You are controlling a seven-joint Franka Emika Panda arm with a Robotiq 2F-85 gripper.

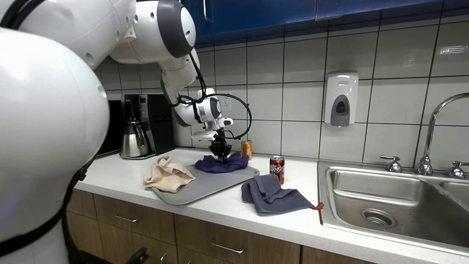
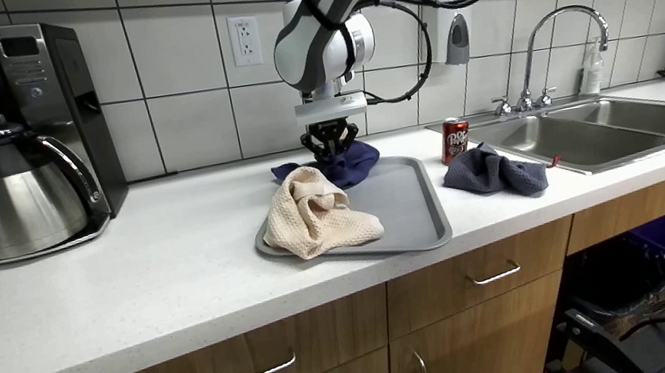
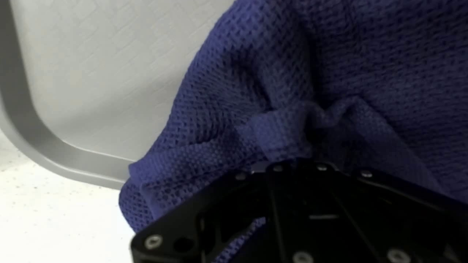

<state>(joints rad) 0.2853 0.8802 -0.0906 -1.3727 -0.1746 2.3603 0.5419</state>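
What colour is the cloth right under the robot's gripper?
The cloth is dark purplish blue; it shows best in the wrist view.

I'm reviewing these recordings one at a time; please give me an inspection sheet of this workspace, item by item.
Surface: white counter bearing a grey tray.
Handled thing: purple cloth, crumpled, lapping over the tray's rim.
Clutter: beige cloth over the tray's corner; grey cloth bunched beside the tray; red can and orange can upright.
Gripper: shut on a fold of the purple cloth.
Wiring: black cables looping beside the arm, above the counter.
Surroundings: sink, coffee maker, soap dispenser.
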